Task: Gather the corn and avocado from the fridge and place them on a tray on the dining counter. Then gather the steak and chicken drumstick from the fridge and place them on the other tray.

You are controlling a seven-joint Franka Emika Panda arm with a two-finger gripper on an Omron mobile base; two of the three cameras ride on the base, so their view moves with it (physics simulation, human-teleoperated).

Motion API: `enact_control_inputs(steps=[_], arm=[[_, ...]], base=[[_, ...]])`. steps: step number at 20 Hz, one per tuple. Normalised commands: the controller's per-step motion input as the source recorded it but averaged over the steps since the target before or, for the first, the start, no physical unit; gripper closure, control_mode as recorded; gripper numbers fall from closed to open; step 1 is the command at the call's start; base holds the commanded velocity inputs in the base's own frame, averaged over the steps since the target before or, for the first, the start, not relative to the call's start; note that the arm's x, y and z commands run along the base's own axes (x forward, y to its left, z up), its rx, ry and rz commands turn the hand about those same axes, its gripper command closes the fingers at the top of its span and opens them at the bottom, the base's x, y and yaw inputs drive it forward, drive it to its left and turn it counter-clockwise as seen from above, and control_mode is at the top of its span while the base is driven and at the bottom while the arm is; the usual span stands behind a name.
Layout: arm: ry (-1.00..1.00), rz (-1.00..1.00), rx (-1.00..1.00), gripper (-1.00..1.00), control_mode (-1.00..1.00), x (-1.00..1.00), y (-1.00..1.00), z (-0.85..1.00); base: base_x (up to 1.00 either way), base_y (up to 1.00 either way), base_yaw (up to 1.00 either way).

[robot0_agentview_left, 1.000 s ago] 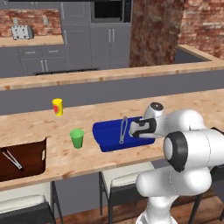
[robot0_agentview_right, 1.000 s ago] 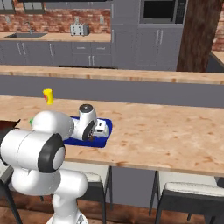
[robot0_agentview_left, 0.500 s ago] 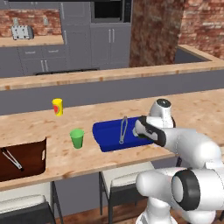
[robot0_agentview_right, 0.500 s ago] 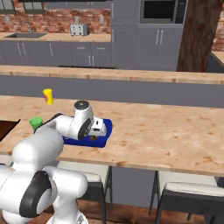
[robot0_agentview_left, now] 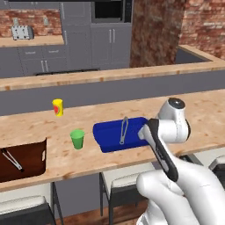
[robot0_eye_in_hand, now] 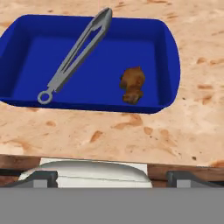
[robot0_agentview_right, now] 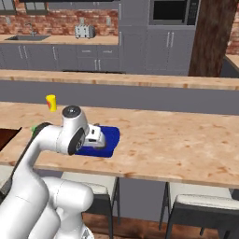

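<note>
On the wooden dining counter [robot0_agentview_left: 132, 158] I count two trays: one blue tray [robot0_eye_in_hand: 26, 52] near the middle and one dark brown tray [robot0_agentview_left: 30, 160] off at the counter's left end. Each carries one pair of grey tongs; the pair in the blue tray [robot0_eye_in_hand: 74, 54] lies propped on the rim, its ring end at about 7 o'clock and its tips at about 1 o'clock in the hand view. The other tongs [robot0_agentview_left: 11, 159] lie flat in the brown tray.

There is one chicken drumstick [robot0_eye_in_hand: 132, 84], a small brown lump resting on the floor of the blue tray, toward its right side at roughly 4 o'clock from the tray's centre, well apart from the tongs. Its long axis runs close to the 12-to-6 line in the hand view, tilted slightly, with the fatter end uppermost and the narrower end pointing down toward the near rim.

Also on the counter: one green cup [robot0_agentview_left: 77, 139] just left of the blue tray, and one yellow can [robot0_agentview_left: 57, 107] farther back at about 11 o'clock from the cup. It has a red patch on its side, but no lettering I can read.

The gripper [robot0_agentview_right: 95, 137] hangs over the near edge of the blue tray with its jaws spread wide, holding nothing; the drumstick lies free below it.
</note>
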Motion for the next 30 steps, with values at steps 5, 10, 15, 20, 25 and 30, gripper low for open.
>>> enact_control_inputs(steps=[5,10,15,20,25,30], arm=[[-0.01,0.00,0.00,-1.00,-1.00,-0.88,0.28,0.65],[-0.01,0.00,0.00,-1.00,-1.00,-0.94,0.34,0.65],[-0.04,0.00,0.00,-1.00,-1.00,-0.93,0.36,0.59],[-0.13,0.00,0.00,-1.00,-1.00,-0.78,0.43,0.16],[-0.20,0.00,0.00,-1.00,-1.00,-0.53,0.29,-0.01],[0.00,0.00,0.00,-1.00,1.00,0.00,0.00,0.00]], base=[[0.00,0.00,0.00],[0.00,0.00,0.00],[0.00,0.00,0.00],[0.00,0.00,0.00],[0.00,0.00,0.00],[-0.70,0.47,0.05]])
